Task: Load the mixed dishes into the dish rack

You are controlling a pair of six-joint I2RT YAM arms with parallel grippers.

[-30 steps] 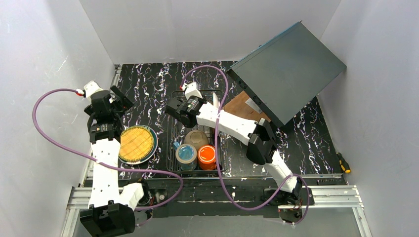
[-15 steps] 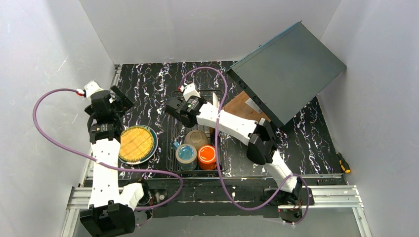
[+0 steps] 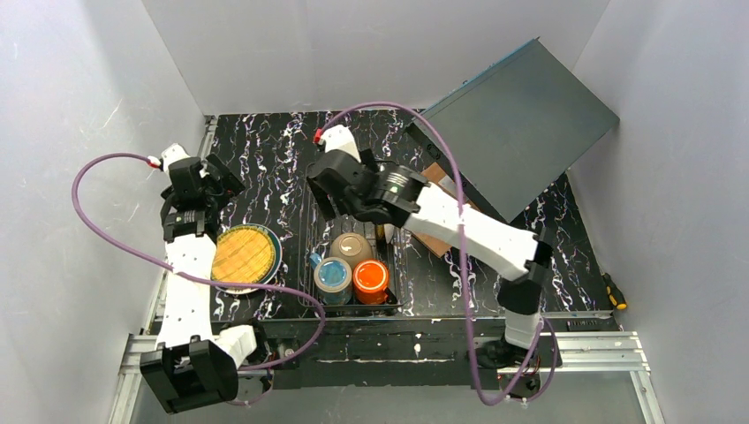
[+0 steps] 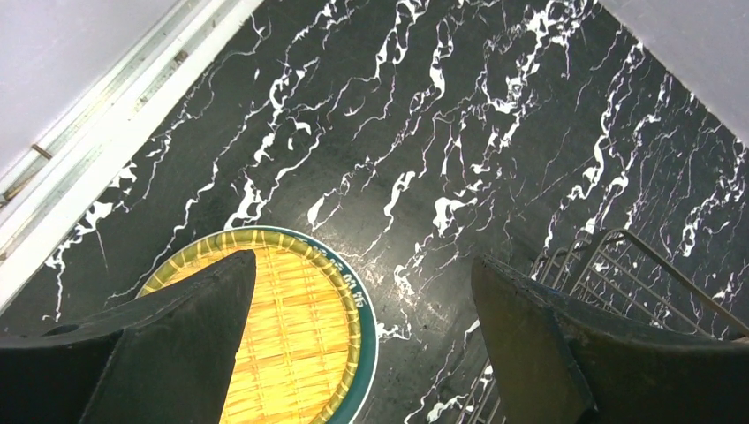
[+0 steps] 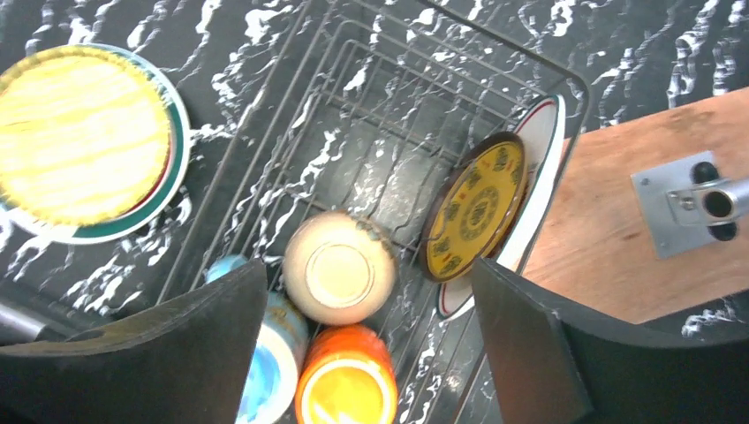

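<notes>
Black marbled tabletop (image 3: 265, 150) lies bare over its far-left part, between the metal rail (image 4: 115, 115) along the left edge and the dish rack (image 3: 311, 221), and the widest free room in view is right of the rack, toward the near edge. The rack stands at the middle of the near edge. Its near end is crowded: the blue mug (image 3: 334, 276) and orange mug (image 3: 370, 278) sit side by side and touching, with the white-and-tan bowl (image 3: 351, 249) upside down just behind them. Along the rack's right wall the yellow ornate plate (image 5: 477, 208) stands on edge, tilted, leaning against the white plate (image 5: 540, 168) behind it. The rack's far half shows only bare wire left of the plates. A yellow woven-pattern plate (image 3: 245, 258) with a green rim lies flat on the table just left of the rack, toward the near-left corner, close to the rack's wire. The left gripper (image 4: 362, 274) hangs over the table above that plate's far edge, its fingers spread wide and holding nothing. The right gripper (image 5: 366, 274) hovers above the rack's middle, also spread wide and holding nothing, with the bowl showing between its fingers. Just right of the rack lies the wooden board (image 5: 609, 247), and the white plate's rim overlaps its edge in the right wrist view. The grey slanted panel (image 3: 521, 124) covers the far-right corner, closing off that side. A small yellow-and-black tool (image 3: 616, 291) lies by the right edge.
</notes>
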